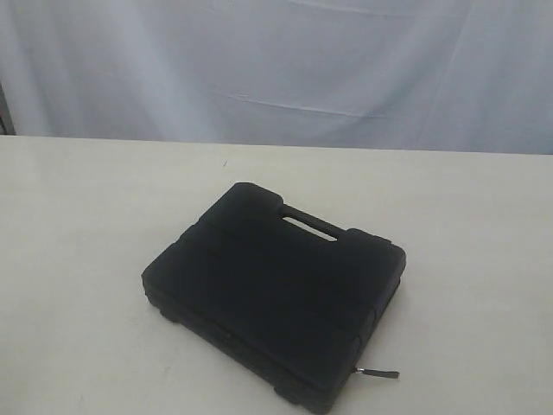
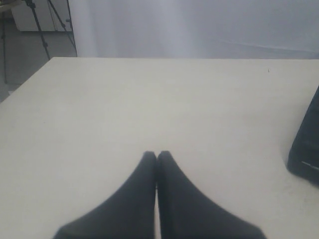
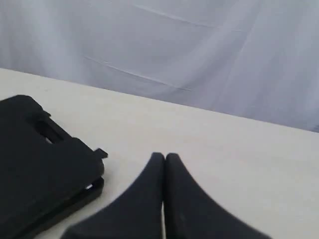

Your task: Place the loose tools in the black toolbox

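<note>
Left gripper (image 2: pixel 157 155): jaws together, empty. Right gripper (image 3: pixel 164 157): jaws together, empty. Both hang over bare table (image 1: pixel 78 259).

The black toolbox (image 1: pixel 268 294) lies flat and closed at mid-table, with a small thin tool lying by its near corner. No other loose tools are in view.

Hazard: prying at the lid may slide the case, because nothing anchors it.

No writing is legible, including on the white backdrop (image 1: pixel 276 69).

black toolbox (image 1: pixel 272 298), matt moulded plastic, lightly ribbed lid, small thin dark-handled tool by its corner, table (image 1: pixel 86 259), smooth matt cream top, backdrop (image 1: pixel 276 69), pale grey-white cloth, softly creased
</note>
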### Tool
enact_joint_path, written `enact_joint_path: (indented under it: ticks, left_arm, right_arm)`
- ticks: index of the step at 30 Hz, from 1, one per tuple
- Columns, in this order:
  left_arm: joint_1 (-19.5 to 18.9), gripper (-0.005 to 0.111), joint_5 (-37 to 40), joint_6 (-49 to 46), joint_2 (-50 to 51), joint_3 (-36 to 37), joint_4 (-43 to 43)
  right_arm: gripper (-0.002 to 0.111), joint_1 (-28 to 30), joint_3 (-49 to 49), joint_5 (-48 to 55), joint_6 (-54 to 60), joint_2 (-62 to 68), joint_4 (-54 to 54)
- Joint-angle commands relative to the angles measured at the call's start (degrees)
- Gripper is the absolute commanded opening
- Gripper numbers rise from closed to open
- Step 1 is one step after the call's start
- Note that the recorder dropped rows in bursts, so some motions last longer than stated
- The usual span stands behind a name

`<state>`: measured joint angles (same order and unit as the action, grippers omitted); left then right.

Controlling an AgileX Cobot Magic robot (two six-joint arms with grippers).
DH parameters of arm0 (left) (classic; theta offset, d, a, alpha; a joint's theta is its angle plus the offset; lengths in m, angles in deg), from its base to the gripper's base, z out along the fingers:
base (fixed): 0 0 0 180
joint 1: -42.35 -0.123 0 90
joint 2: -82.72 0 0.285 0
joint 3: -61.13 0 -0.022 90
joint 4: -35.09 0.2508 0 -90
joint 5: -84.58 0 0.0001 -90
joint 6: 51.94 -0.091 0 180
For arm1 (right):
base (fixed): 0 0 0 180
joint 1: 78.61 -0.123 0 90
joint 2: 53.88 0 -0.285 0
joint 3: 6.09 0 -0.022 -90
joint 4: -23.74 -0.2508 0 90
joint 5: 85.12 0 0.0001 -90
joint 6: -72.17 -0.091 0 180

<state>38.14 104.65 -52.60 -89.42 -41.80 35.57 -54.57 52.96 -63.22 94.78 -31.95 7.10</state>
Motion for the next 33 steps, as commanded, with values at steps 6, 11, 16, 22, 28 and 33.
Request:
enact_joint_path:
  ticks: [6, 11, 16, 22, 28, 33]
  left_arm:
    - [0.27, 0.000, -0.45, 0.24, -0.07, 0.15, -0.47]
    - [0.27, 0.000, -0.45, 0.24, -0.07, 0.15, -0.47]
    - [0.27, 0.000, -0.45, 0.24, -0.07, 0.15, -0.47]
    - [0.27, 0.000, -0.45, 0.24, -0.07, 0.15, -0.47]
    - [0.27, 0.000, -0.45, 0.24, -0.07, 0.15, -0.47]
    - [0.27, 0.000, -0.45, 0.24, -0.07, 0.15, -0.47]
  right_arm:
    - [-0.001, -0.14, 13.86, -8.97, -22.61, -10.08, 18.24]
    - [-0.001, -0.14, 17.31, -11.37, -22.61, -11.29, 18.24]
    - [-0.001, -0.14, 18.17, -11.37, -22.08, -11.29, 18.24]
    - [-0.001, -0.14, 18.17, -8.67, -21.05, -11.29, 18.24]
    - [-0.001, -0.14, 18.17, -8.05, -21.29, -11.29, 18.24]
    - [-0.001, -0.14, 18.17, -8.05, -21.21, -11.29, 18.24]
